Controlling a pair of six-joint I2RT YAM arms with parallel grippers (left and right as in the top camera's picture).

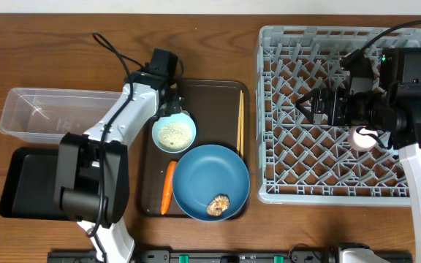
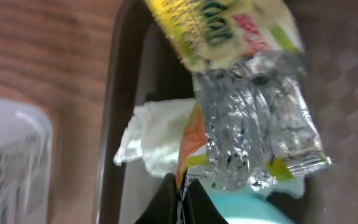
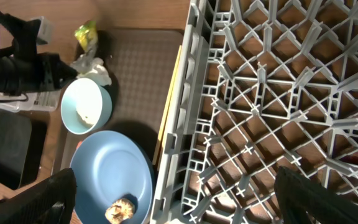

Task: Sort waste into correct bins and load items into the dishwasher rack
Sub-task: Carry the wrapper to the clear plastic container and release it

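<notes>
My left gripper (image 2: pixel 182 190) is shut on the lower edge of the yellow-green snack wrapper (image 2: pixel 247 93), at the far left corner of the brown serving tray (image 1: pixel 203 91). Crumpled white paper (image 2: pixel 157 134) lies under the wrapper, beside the pale bowl (image 1: pixel 174 134) holding rice. The blue plate (image 1: pixel 210 180) carries a brown food lump (image 1: pixel 218 205). An orange carrot (image 1: pixel 168 186) lies to its left and the chopsticks (image 1: pixel 240 120) lie along the tray's right side. My right gripper (image 3: pixel 179 199) hangs open over the grey rack (image 1: pixel 342 175), left of a white cup (image 1: pixel 362 137) standing in it.
The clear tub (image 1: pixel 50 113) and the black tray (image 1: pixel 20 183) sit left of the serving tray, and my left arm reaches across above them. The rack's near wall (image 3: pixel 185 124) runs close along the chopsticks (image 3: pixel 169 106).
</notes>
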